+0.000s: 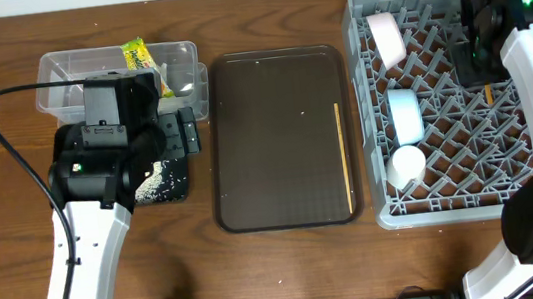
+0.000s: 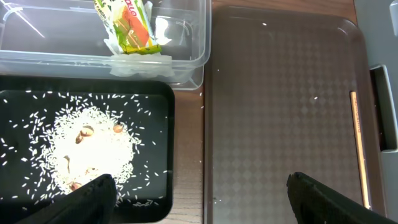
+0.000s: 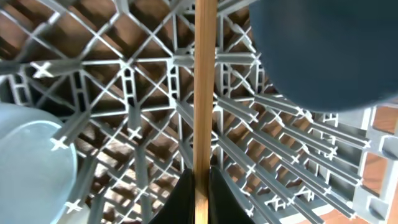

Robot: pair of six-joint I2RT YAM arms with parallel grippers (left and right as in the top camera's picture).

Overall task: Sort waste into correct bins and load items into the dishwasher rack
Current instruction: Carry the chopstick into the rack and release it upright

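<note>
Wooden desk, nearly sorted: wrapper (image 1: 136, 54) in clear tub (image 1: 59, 93), rice (image 2: 93, 146) in black tray (image 2: 170, 149); right tool (image 3: 200, 186) pinches a chopstick (image 3: 205, 93) over rack (image 1: 364, 78), far right; left tool (image 2: 205, 196) wide, empty; other chopstick (image 1: 343, 156) lies on brown tray (image 1: 273, 119).

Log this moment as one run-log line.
right gripper: shut on chopstick over dishwasher rack | left gripper: open, empty | second chopstick: on brown tray

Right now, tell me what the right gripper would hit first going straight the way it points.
The rack, most likely: the right gripper, shut on a chopstick, points into its lattice between the light blue bowl and the dark plate. The chopstick would touch before the fingers; depth is unclear.
</note>
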